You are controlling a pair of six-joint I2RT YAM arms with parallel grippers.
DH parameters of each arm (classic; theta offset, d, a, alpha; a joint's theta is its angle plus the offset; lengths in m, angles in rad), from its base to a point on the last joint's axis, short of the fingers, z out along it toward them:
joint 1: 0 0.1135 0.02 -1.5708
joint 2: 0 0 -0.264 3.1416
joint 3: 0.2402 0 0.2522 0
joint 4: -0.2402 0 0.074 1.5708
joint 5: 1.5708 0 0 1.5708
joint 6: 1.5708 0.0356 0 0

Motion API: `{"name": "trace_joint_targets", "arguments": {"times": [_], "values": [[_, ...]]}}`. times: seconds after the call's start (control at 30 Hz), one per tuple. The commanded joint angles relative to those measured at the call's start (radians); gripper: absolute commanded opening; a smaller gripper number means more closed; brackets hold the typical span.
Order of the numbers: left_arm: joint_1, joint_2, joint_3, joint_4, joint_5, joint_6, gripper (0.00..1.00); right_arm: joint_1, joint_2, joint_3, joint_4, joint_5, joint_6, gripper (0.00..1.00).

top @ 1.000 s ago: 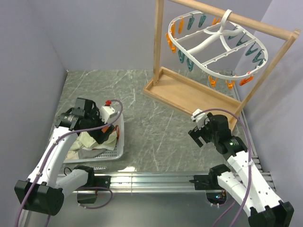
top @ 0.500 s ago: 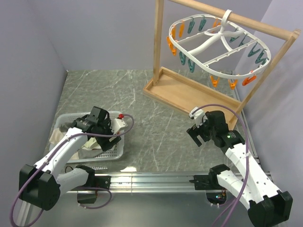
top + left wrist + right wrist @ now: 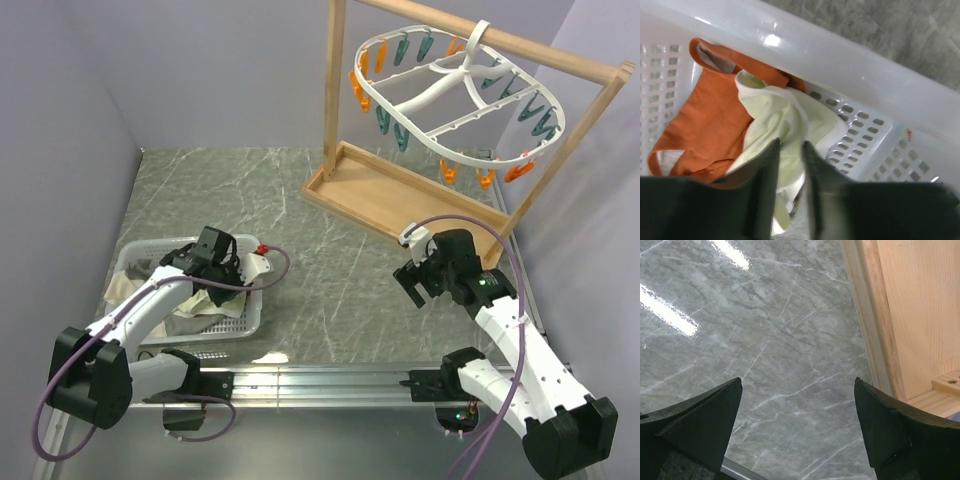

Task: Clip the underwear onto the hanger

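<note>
The underwear [image 3: 785,120], pale cream-yellow, lies crumpled in a white basket [image 3: 840,60] on top of an orange-rust cloth [image 3: 710,125]. My left gripper [image 3: 790,145] reaches down into the basket [image 3: 135,255], and a fold of the underwear [image 3: 215,300] is pinched between its narrow jaws. The hanger [image 3: 450,85], a white oval rack with orange and teal clothespins, hangs from the wooden stand at the back right. Low over the grey table on the right, my right gripper [image 3: 412,285] stands open, and the right wrist view shows only bare marble between the fingertips [image 3: 798,381].
The wooden frame stand [image 3: 400,195] has a tray-like base whose edge [image 3: 910,315] lies just beyond my right gripper. Pale walls close in the left, back and right. A metal rail [image 3: 320,380] runs along the near edge.
My left arm has dropped from above the basket down into it, and its jaws have closed from wide open onto the cream fabric. The right arm has barely shifted.
</note>
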Motion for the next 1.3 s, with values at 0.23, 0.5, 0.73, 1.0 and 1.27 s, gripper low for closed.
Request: {"name": "trace_joint_targets", "arguments": {"times": [0.23, 0.5, 0.73, 1.0, 1.27], "values": [[-0.003, -0.108, 0.03, -0.016, 0.027, 0.003, 0.0, 0.004, 0.013, 0.073, -0.02, -0.026, 0.007, 1.0], [-0.001, -0.127, 0.292, -0.119, 0.109, -0.106, 0.0, 0.004, 0.033, 0.124, -0.04, -0.041, 0.014, 1.0], [-0.001, -0.11, 0.491, -0.085, 0.052, -0.225, 0.0, 0.007, 0.028, 0.145, -0.053, -0.053, 0.017, 1.0], [-0.012, -0.041, 0.821, -0.175, 0.158, -0.291, 0.0, 0.005, 0.016, 0.176, -0.078, -0.104, 0.019, 1.0], [-0.082, 0.021, 0.996, -0.225, 0.354, -0.331, 0.0, 0.004, -0.009, 0.21, -0.115, -0.19, 0.011, 1.0]]}}
